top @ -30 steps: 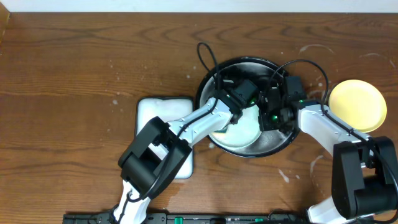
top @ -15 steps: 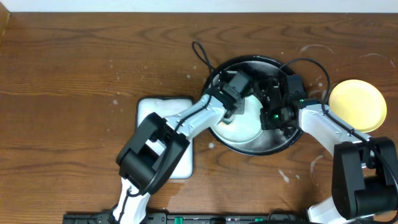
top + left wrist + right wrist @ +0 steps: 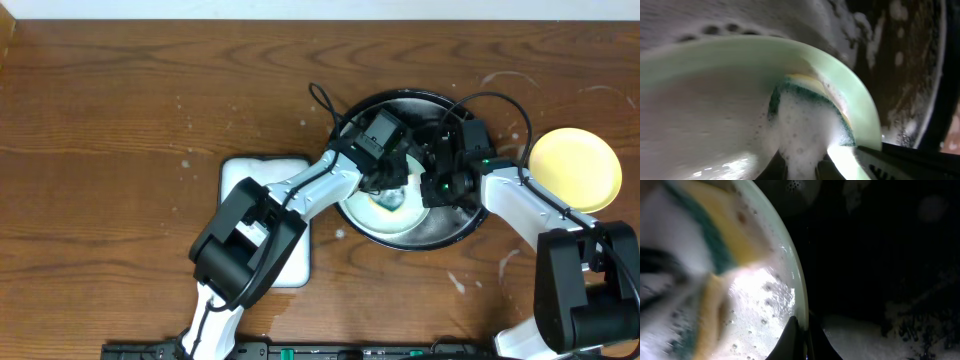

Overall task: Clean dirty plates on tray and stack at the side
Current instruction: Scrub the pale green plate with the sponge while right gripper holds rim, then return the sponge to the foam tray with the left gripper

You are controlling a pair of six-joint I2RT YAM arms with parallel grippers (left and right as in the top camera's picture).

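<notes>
mint plate (image 3: pixel 362 213): sits inside the black tray (image 3: pixel 396 97), right of centre in the overhead view. It's all suds and I can't spot any red left on the bits that show.
sponge (image 3: pixel 810 112): green-and-yellow, foamy, pressed flat on the plate's inner face near the rim.
left gripper (image 3: pixel 388 188): jaws nearly closed, clamped on the sponge. The fingers themselves are mostly buried in foam in the wrist view.
right gripper (image 3: pixel 432 186): narrow pinch on the plate's right edge. Its wrist view shows the dark fingertips (image 3: pixel 799 332) either side of the rim, so it's steadying the plate.
what just changed: over the last second the left arm swings to the right across the plate, so the sponge now sits mid-plate. The right arm and plate haven't budged.
what that means: looks like mid-scrub strokes to me, so this plate is getting wiped and isn't ready to lift yet.
yellow plate (image 3: pixel 572 168): far right of the frame on the streaky tabletop (image 3: pixel 500 265), clear of the tray and looking clean, so probably the start of the stack.
third plate: can't see one, maybe hidden under the arms.
white tray (image 3: pixel 250 176): left of the black tray, partly under the left arm.
</notes>
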